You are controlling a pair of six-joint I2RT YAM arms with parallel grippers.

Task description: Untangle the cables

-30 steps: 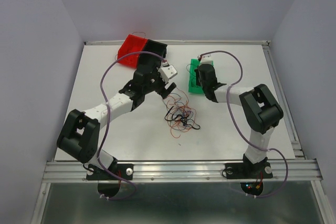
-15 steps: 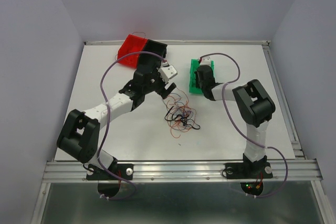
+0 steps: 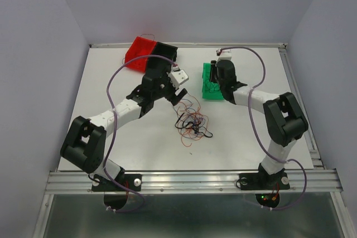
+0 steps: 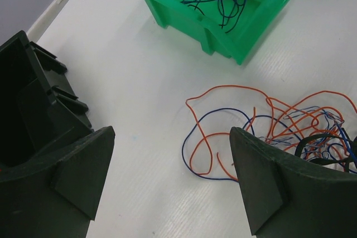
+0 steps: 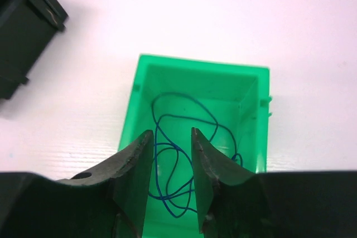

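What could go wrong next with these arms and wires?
A blue wire in the green bin lies right under the barely parted right gripper; it might snag and get pulled out on lifting. The left gripper hangs wide open beside the tangle, where red, blue and black strands overlap, so it may grab several.

Top camera looks down from behind on the whole table; both wrist cameras sit close above it, sharing the green bin
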